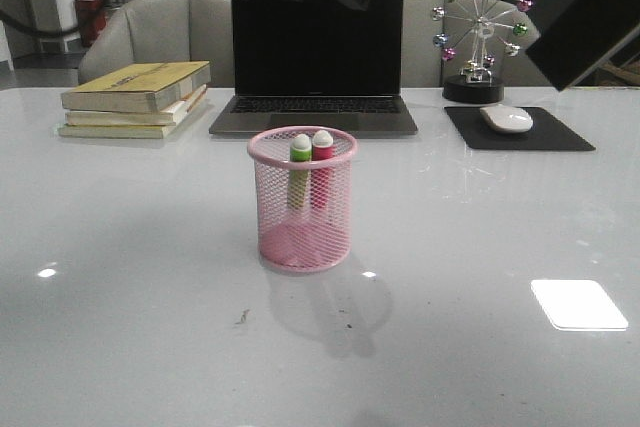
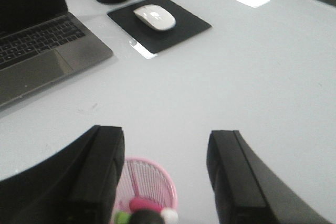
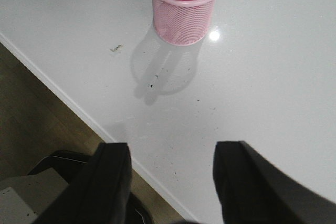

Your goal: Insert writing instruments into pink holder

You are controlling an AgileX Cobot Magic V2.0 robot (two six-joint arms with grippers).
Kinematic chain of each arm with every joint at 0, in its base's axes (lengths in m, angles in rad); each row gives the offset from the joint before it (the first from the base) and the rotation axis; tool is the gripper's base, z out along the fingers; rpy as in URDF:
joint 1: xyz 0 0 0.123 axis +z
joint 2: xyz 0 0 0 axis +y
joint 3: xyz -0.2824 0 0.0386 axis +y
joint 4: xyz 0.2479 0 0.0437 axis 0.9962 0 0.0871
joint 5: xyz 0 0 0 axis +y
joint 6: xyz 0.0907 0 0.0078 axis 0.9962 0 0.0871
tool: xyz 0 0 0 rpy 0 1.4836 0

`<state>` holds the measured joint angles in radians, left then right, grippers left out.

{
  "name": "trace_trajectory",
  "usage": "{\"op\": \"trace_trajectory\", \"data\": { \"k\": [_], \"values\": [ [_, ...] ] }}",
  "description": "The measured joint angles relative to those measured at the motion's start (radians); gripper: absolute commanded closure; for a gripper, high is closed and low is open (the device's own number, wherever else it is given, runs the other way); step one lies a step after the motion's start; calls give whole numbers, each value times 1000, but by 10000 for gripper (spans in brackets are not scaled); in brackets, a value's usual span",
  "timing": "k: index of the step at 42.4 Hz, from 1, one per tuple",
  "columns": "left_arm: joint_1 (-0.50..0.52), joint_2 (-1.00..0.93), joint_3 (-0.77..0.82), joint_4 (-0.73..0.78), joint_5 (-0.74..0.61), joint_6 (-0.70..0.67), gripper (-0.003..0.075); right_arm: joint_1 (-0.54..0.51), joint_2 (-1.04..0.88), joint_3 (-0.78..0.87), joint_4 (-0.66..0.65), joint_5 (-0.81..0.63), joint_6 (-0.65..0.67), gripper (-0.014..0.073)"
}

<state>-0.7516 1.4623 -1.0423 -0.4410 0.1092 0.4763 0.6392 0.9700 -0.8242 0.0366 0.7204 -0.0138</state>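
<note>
- books (image 1: 138, 97) upper left of front view, laptop (image 1: 315, 52) top center behind cup
- pink holder (image 1: 302, 199) frame center on white table (image 1: 120, 247); green pen (image 1: 299, 169) and pink-red pen (image 1: 321, 162) upright inside, side by side, white tips above rim
- left gripper (image 2: 165, 174) spread, empty; holder (image 2: 149, 190) at bottom edge between fingers
- right gripper (image 3: 170, 182) spread, empty; holder (image 3: 185, 9) at top, well apart
- mouse (image 1: 506, 118) on black pad (image 1: 520, 131), ferris wheel toy (image 1: 478, 35), upper right
</note>
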Motion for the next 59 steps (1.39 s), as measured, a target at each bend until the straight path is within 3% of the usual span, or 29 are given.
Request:
{"op": "trace_trajectory", "data": {
  "k": [8, 17, 26, 34, 42, 46, 54, 56, 59],
  "values": [
    [33, -213, 1, 128, 329, 1, 295, 0, 0, 0, 0, 0, 0, 126],
    [38, -413, 86, 274, 537, -67, 295, 0, 0, 0, 0, 0, 0, 126],
    [39, -630, 252, 468, 600, -272, 295, 0, 0, 0, -2, 8, 0, 126],
    [39, -766, 332, 490, 632, -372, 295, 0, -20, 7, -53, 55, 2, 126],
    [39, -809, 347, 495, 659, -397, 298, 0, -162, 91, -54, 44, 14, 131],
    [39, -809, 349, 495, 667, -401, 362, 0, -243, 134, -54, 44, 14, 206],
    [39, -809, 349, 495, 664, -402, 577, 0, -321, 165, -48, 51, 14, 498],
    [39, -809, 349, 495, 664, -402, 624, 0, -326, 165, -48, 57, 14, 545],
    [39, -809, 349, 495, 664, -402, 627, 0, -328, 165, -48, 67, 14, 535]
  ]
}}
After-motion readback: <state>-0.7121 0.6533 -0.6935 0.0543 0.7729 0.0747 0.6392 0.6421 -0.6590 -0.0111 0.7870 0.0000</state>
